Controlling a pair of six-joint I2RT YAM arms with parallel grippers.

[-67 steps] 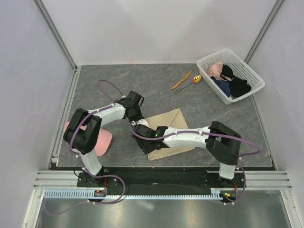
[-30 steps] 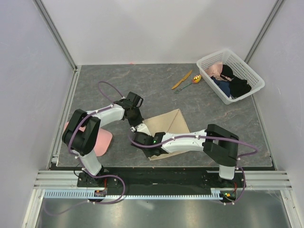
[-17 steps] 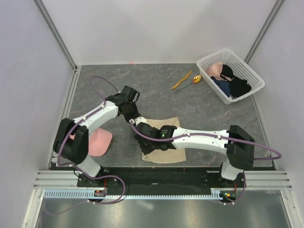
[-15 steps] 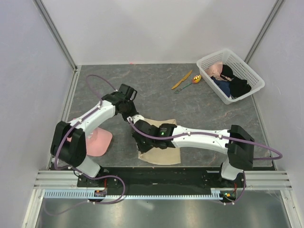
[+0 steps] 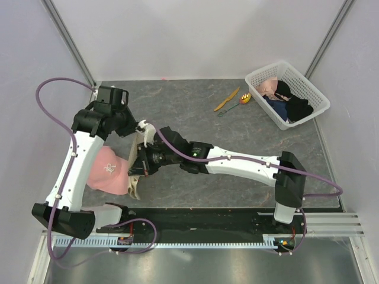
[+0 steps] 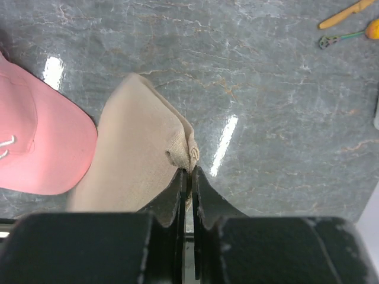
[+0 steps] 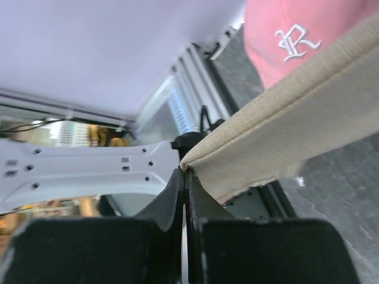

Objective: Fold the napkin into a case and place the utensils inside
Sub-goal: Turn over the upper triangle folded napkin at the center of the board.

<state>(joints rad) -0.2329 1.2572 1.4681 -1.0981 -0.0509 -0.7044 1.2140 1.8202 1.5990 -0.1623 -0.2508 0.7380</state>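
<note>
Napkin (image 5: 134, 182) hangs bunched and clear of the bench (image 5: 195, 118) at the centre left of the top view, held between two clenched pincers. The left pincer (image 6: 189, 170) nips one puckered corner, and the right pincer (image 7: 183, 171) nips a folded edge lower down. Neither bite looks deep, so pulling the two apart could strip the cloth from one pair of tips and undo the fold. The pink cap (image 5: 106, 171) lies just beside the hanging cloth; laid down here, the napkin could drape over the brim and wrinkle. The arms run close together, so contact between them is a risk. The knife (image 5: 227, 99) and spoon (image 5: 240, 101) lie close together in the upper right, near the basket (image 5: 263, 102).
</note>
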